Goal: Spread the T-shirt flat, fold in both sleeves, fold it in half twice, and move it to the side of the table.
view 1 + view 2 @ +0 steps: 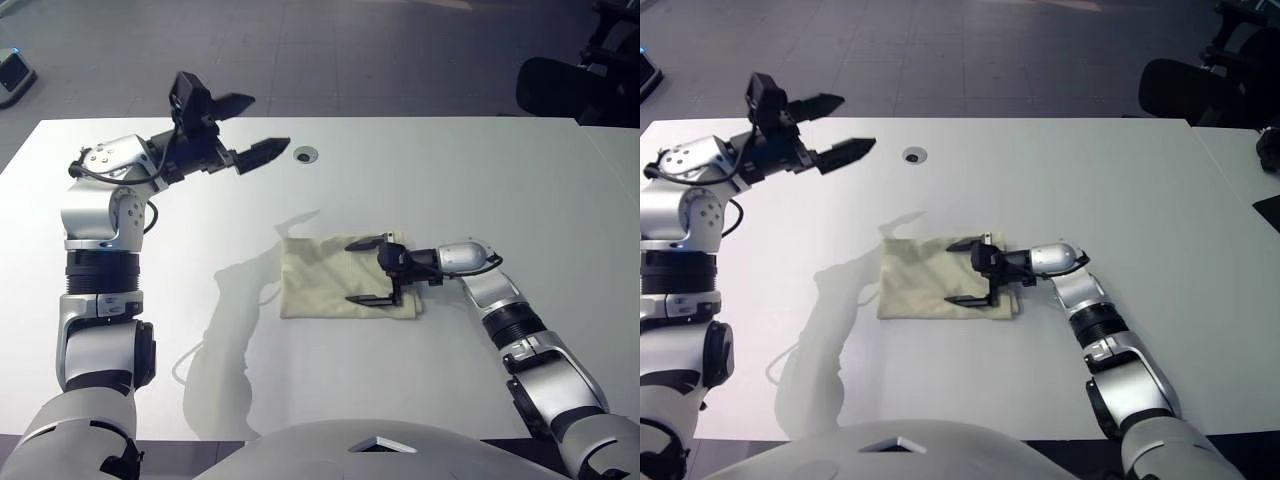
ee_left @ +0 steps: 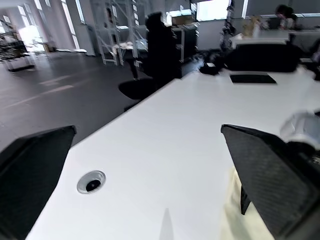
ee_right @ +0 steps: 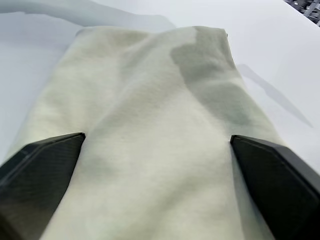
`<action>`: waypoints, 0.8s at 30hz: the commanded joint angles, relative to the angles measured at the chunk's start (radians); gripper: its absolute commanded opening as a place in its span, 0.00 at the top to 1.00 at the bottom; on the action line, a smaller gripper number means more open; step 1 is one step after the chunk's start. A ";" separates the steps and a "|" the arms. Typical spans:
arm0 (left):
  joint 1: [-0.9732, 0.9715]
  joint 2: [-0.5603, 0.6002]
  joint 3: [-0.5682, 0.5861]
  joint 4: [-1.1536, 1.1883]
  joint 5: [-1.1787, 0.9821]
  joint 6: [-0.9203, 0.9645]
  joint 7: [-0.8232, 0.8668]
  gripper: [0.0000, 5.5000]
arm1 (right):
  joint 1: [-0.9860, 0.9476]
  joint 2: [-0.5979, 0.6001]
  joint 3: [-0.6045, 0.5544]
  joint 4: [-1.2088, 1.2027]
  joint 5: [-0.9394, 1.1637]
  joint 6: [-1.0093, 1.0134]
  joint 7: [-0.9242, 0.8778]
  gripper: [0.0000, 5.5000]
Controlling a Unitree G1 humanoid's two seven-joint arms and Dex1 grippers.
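A cream T-shirt [image 1: 325,280] lies folded into a small rectangle near the middle of the white table [image 1: 480,190]. My right gripper [image 1: 368,270] is open low over the right part of the T-shirt [image 3: 155,130], one finger near its far edge and one near its near edge. My left gripper [image 1: 248,125] is open and raised high above the table's far left, well apart from the cloth, with nothing between its fingers [image 2: 265,175].
A round cable hole [image 1: 305,154] sits in the table near the far edge, just right of the left gripper. A black office chair [image 1: 560,90] stands beyond the table's far right corner. Bare table surface lies on both sides of the shirt.
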 commanded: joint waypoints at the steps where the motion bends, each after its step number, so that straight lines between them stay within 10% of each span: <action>1: 0.032 -0.013 0.040 -0.109 -0.019 0.049 0.100 0.02 | 0.249 -0.174 -0.054 0.283 -0.109 0.180 -0.223 0.02; 9: 0.295 -0.173 -0.038 -0.511 0.127 0.148 0.528 0.02 | 0.409 -0.047 -0.321 0.527 0.162 0.498 -0.779 0.02; 15: 0.333 -0.245 -0.037 -0.548 0.149 0.190 0.670 0.02 | 0.425 0.046 -0.307 0.391 0.164 0.545 -0.904 0.02; 24: 0.394 -0.253 0.011 -0.524 0.277 0.129 0.850 0.02 | 0.229 -0.047 -0.422 -0.669 0.102 0.601 -1.260 0.02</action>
